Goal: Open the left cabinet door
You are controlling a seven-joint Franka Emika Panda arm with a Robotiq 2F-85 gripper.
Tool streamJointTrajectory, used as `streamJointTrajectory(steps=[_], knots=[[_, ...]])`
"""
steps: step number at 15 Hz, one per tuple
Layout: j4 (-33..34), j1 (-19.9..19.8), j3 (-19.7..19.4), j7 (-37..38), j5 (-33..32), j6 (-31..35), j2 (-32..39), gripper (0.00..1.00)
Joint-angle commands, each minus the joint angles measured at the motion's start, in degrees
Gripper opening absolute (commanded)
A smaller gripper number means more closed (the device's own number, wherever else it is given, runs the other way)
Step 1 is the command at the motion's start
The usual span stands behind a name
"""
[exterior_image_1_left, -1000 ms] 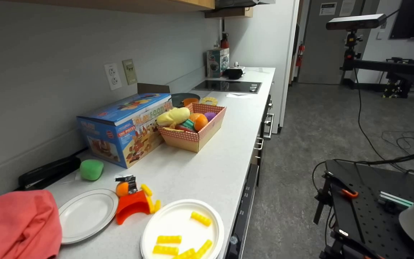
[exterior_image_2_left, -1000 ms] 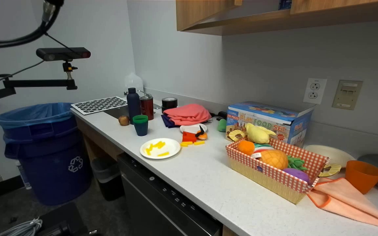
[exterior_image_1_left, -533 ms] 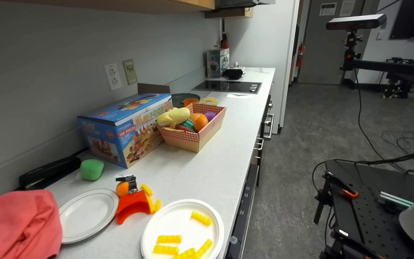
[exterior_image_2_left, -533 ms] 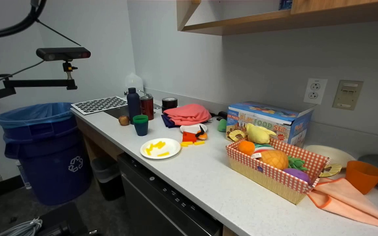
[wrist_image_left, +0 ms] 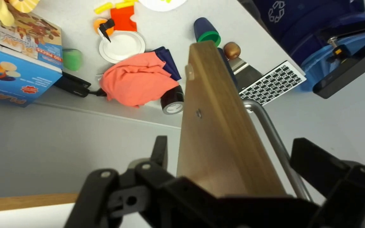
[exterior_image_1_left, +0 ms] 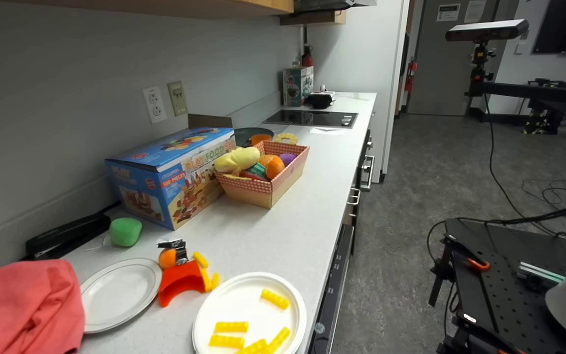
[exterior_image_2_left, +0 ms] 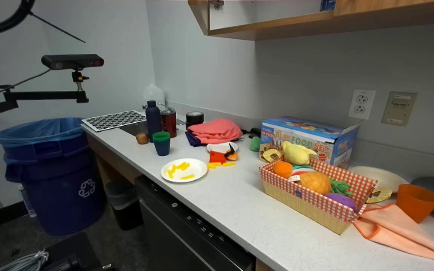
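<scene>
White countertop (exterior_image_1_left: 307, 196) along a gray wall (exterior_image_1_left: 67, 64), plenty of clutter on it in both exterior views. Task thing: the left cabinet door (exterior_image_2_left: 199, 17), up at the top of an exterior view, swung out from the cabinet (exterior_image_2_left: 273, 29), so I see into the shelf space. Blue item (exterior_image_2_left: 327, 5) in there, too cropped to name. In the wrist view I get that same door nearly edge-on, metal handle (wrist_image_left: 271, 133) standing off its face. My gripper (wrist_image_left: 231, 144) has its fingers (wrist_image_left: 315, 164) spread wide, one each side of the door, handle in the gap too; nothing clamped that I can see. One finger is just beside the handle, can't tell if touching. Below: blue play food box (exterior_image_1_left: 170, 172), checkered basket (exterior_image_1_left: 288, 181) right by it, white plate (exterior_image_1_left: 248, 305) with yellow pieces (exterior_image_1_left: 231, 327) near the countertop edge, smaller plate (exterior_image_1_left: 121, 295) next to a coral cloth (exterior_image_1_left: 22, 305), roll of black tape (wrist_image_left: 171, 98) near that. Dark bottle (exterior_image_2_left: 153, 122) and cup (exterior_image_2_left: 161, 146) farther along, blue recycling bin (exterior_image_2_left: 51, 188) beside the countertop.
</scene>
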Motion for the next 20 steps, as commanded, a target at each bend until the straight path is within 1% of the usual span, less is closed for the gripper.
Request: streamJointTrajectory(steps=[1,6,11,16,20], knots=[[-0.29,0.45,3.62,-0.18,1.99,-2.32,-2.48,1.00],[-0.33,1.24,7.34,-0.47,1.66,-4.75,-4.41,1.00],[-1.21,1.45,11.71,-2.03,1.28,-0.05,-5.86,1.00],[-1.19,2.26,13.16,-2.25,2.28,0.03,-6.99,1.00],[-1.05,3.89,13.67,-3.56,5.24,0.15,-7.16,1.00]])
